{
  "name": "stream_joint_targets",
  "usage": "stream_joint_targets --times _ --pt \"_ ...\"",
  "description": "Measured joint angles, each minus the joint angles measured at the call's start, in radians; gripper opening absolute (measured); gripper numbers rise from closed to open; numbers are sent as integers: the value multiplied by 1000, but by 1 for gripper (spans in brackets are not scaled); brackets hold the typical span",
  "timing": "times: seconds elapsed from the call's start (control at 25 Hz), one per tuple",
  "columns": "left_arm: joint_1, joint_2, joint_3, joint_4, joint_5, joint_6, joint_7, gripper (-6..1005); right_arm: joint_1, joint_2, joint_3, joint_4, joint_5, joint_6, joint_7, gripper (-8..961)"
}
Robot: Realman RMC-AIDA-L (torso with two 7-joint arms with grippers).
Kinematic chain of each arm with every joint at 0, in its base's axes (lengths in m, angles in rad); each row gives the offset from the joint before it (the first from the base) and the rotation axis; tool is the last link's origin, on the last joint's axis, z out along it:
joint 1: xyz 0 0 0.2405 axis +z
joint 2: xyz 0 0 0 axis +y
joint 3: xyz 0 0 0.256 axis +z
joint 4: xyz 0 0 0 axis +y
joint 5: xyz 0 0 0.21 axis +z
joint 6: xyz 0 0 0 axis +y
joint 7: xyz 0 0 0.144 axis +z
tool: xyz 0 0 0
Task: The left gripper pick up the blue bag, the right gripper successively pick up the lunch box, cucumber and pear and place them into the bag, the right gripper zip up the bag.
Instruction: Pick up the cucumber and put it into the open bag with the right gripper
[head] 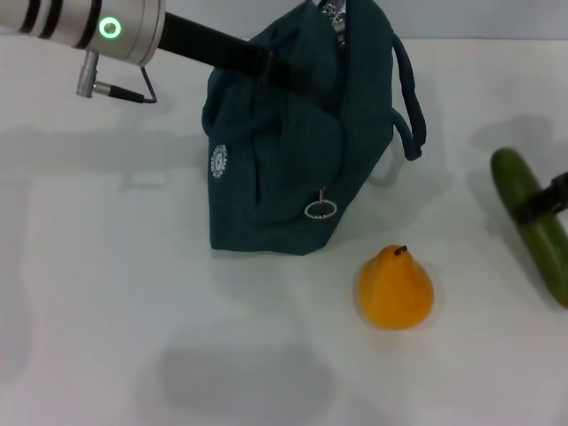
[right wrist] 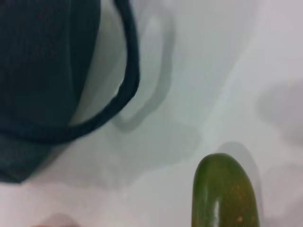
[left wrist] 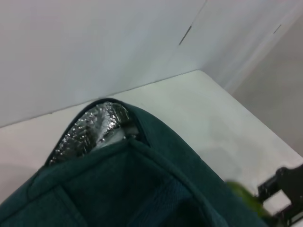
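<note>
Worked across a white table (head: 106,293), with the job judged roughly a third done. Propped the bag (head: 284,169) up at a tilt toward the back of the table, base down and mouth gaping, with the left gripper (head: 275,67) reaching in from the left and pinched, by the look of it, on the fabric of the top edge. Showed crinkled silver lining (left wrist: 90,127) through the opening in the left wrist view, and a pale shape (left wrist: 115,135) inside. Took that, as a judgement only, for the lunch box, found nowhere on the table. Counted the first two steps, bag lifted and box packed, as probably finished. Found the cucumber (head: 532,222) well to the right of the bag, apart from it and apparently lifted just off the table, its rounded end toward the bag's loose handle (head: 410,98). Met the right gripper (head: 548,202) at the frame's right edge, clamped across the cucumber's middle. Judged the cucumber step begun but not completed. Left the pear (head: 396,288) untouched, upright on the table just in front of the bag's right corner, stem up, with neither gripper near. Saw the zip pull (head: 320,209) hanging free on the bag's front face. Reckoned cucumber, pear and zipping all outstanding.
</note>
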Motion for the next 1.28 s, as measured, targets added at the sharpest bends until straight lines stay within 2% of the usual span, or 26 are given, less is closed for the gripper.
stream_joint_targets --times 0.12,0.24,0.48,0.56,0.68,0.8,0.96,1.16,1.28 --pt "8 1 -3 -3 -9 10 -1 40 -49 -21 21 -45 90 21 -17 585" --pt "15 5 -3 -4 -20 14 -1 40 -79 -26 96 -69 152 29 -63 583" --pt "17 8 -3 -5 -23 14 -1 40 -131 -18 274 -84 262 66 -221 580" --pt "16 7 -2 -5 -23 14 -1 40 -158 -15 318 -77 365 86 -317 579" --pt "10 4 -1 -5 -23 14 -1 40 -199 -9 359 -37 604 101 -526 577" --pt "9 2 -3 0 -41 14 -2 40 -220 1 364 27 838 95 -743 576" --pt "11 10 -3 2 -96 11 -4 40 -217 26 355 111 1014 73 -967 574" --pt "7 15 -5 2 -103 4 -23 40 -173 71 349 188 1046 59 -1098 571" --pt "7 15 -11 0 -106 1 -28 40 -138 81 335 272 1066 55 -1183 570"
